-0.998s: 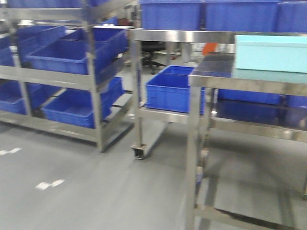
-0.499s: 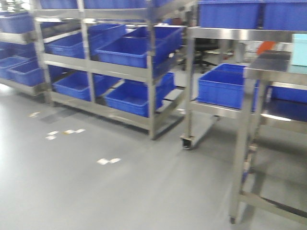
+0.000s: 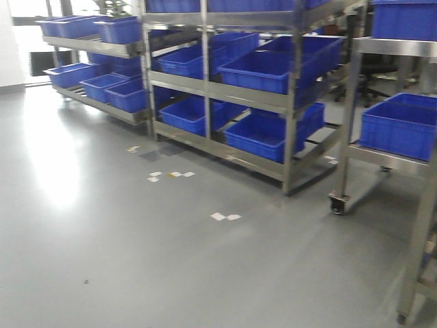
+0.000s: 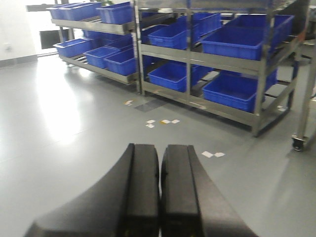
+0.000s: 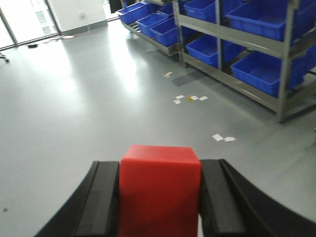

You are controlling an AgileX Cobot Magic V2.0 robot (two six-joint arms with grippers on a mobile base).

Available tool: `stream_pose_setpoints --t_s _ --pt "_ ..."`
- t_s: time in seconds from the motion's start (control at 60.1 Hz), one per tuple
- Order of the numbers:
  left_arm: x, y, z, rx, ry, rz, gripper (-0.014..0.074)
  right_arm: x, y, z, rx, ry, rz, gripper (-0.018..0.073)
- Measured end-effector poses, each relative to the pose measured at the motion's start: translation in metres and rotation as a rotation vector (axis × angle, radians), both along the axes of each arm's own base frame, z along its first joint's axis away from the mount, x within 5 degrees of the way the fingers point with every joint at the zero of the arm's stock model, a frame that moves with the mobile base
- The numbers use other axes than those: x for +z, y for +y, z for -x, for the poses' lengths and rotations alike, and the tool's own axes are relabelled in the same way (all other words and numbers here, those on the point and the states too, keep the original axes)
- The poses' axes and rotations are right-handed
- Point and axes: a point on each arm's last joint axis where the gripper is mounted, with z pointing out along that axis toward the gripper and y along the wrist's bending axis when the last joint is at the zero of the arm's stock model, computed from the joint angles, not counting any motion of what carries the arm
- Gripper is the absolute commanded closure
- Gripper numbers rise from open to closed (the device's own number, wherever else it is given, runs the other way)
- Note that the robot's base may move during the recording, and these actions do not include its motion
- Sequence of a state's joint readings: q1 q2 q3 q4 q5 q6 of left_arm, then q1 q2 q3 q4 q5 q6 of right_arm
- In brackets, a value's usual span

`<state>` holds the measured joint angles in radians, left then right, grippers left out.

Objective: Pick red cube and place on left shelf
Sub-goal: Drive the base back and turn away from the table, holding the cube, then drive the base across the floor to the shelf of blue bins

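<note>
Since the earlier frames, your view has swung left, and the left shelf [image 3: 246, 96] now sits centre. Pick complete: the right gripper [image 5: 159, 207] pinches the red cube [image 5: 159, 182]. The left gripper [image 4: 160, 187] is pressed together, empty. Approach and placement remain.

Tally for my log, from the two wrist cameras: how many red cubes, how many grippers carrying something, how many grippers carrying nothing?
red cube: 1
gripper carrying something, the right gripper, jaws closed on the cube: 1
gripper carrying nothing, the left gripper, jaws shut together: 1
Total: 3
</note>
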<state>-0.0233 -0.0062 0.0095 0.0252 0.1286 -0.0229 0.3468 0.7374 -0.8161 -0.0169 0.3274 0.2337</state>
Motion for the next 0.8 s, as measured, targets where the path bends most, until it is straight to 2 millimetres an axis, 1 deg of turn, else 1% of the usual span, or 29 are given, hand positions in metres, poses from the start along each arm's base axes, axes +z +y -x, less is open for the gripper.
stream_pose_setpoints --t_s 0.798 --pt "0.0 0.0 0.0 0.0 0.0 0.0 0.0495 0.0003 -0.0002 0.0005 0.0 -0.002 -0.001 0.0504"
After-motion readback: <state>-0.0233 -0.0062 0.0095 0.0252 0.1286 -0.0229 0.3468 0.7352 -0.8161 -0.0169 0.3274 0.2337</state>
